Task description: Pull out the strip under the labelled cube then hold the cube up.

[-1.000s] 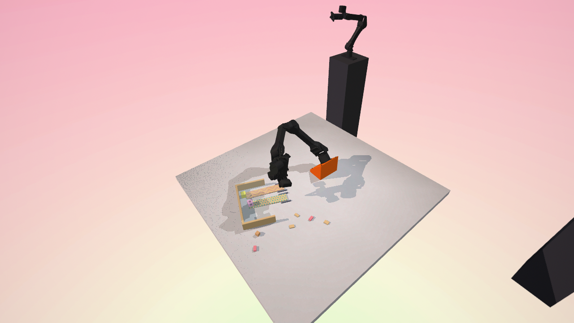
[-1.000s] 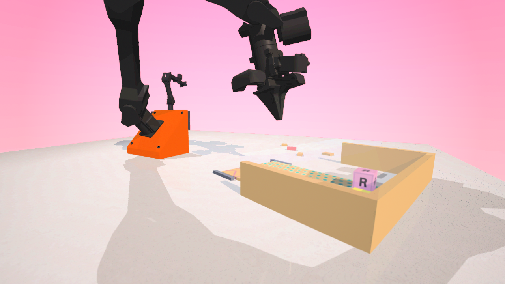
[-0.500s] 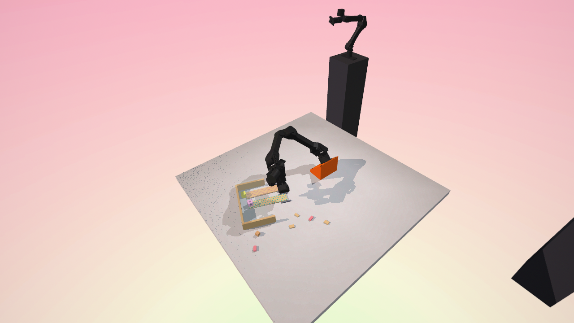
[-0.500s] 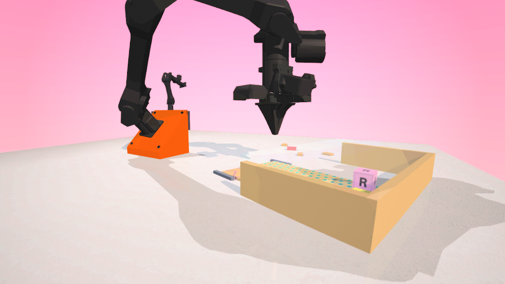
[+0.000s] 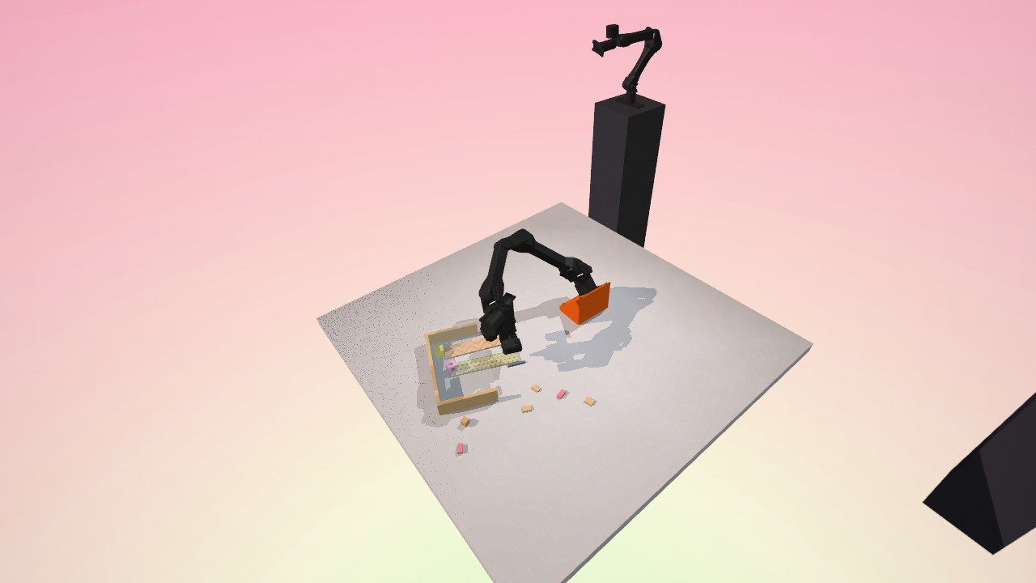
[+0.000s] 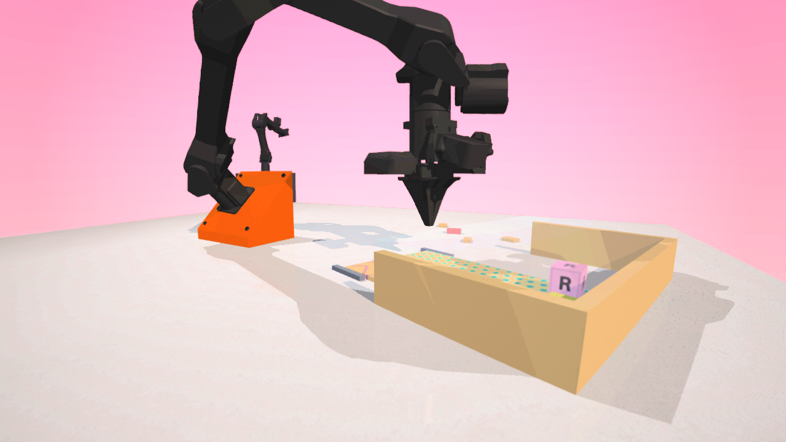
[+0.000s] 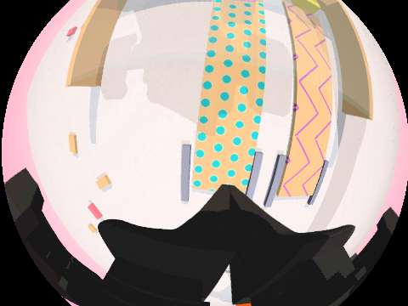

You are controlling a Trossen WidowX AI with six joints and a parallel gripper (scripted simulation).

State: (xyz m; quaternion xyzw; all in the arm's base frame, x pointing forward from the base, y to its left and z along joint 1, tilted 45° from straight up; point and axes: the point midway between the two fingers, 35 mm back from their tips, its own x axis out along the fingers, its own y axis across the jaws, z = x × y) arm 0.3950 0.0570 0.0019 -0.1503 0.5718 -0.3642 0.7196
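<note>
The pink cube marked R sits on the inner end of the strip with teal dots. A yellow-green cube is at the inner end of the zigzag strip, mostly hidden by a wall in the exterior view. My gripper is shut and empty, pointing down. It hangs above the table, and in the wrist view its tips overlap the dotted strip's outer end. Most of the pink cube is out of the wrist view.
Tan walls enclose the strips' inner ends on three sides. Low grey rails flank the outer ends. Several small blocks, such as a red one, lie to one side. A second arm stands far off.
</note>
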